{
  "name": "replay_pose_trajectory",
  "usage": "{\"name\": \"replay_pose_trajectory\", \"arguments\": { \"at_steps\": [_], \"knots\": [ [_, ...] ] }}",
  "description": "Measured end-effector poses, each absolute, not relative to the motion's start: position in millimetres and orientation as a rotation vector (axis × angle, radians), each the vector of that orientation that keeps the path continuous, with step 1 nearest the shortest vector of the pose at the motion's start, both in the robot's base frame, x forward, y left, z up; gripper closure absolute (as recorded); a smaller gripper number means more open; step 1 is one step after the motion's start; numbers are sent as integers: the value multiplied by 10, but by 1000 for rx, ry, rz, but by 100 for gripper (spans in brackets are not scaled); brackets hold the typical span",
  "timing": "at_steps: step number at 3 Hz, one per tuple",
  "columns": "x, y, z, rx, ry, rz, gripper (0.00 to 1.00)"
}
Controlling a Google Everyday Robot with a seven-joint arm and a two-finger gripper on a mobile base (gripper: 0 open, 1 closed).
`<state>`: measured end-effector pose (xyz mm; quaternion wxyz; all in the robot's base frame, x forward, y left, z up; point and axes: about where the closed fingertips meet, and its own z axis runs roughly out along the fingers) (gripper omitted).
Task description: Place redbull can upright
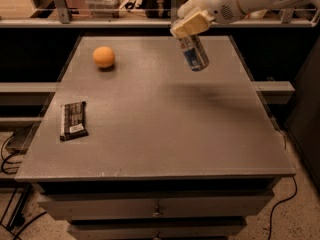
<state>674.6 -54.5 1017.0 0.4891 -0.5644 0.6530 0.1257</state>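
Above table [150,139] — redbull can [194,54] beneath gripper [192,24]

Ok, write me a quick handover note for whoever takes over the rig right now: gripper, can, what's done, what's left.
Gripper: shut on the upper end of the redbull can, over the far right part of the table.
Can: tilted and off the surface, with its shadow lying apart from it on the tabletop.
Others: orange far left, snack bar near the left edge, both well away from the can.
Done: can grasped and lifted.
Left: turn it upright, lower it onto the table, release.
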Motion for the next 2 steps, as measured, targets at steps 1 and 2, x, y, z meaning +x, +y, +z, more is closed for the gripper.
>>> {"name": "replay_pose_trajectory", "arguments": {
  "at_steps": [1,2],
  "knots": [
    [6746,-375,10245,-1366,1400,385,100],
    [6748,-296,10256,-1316,1267,461,100]
  ]
}}
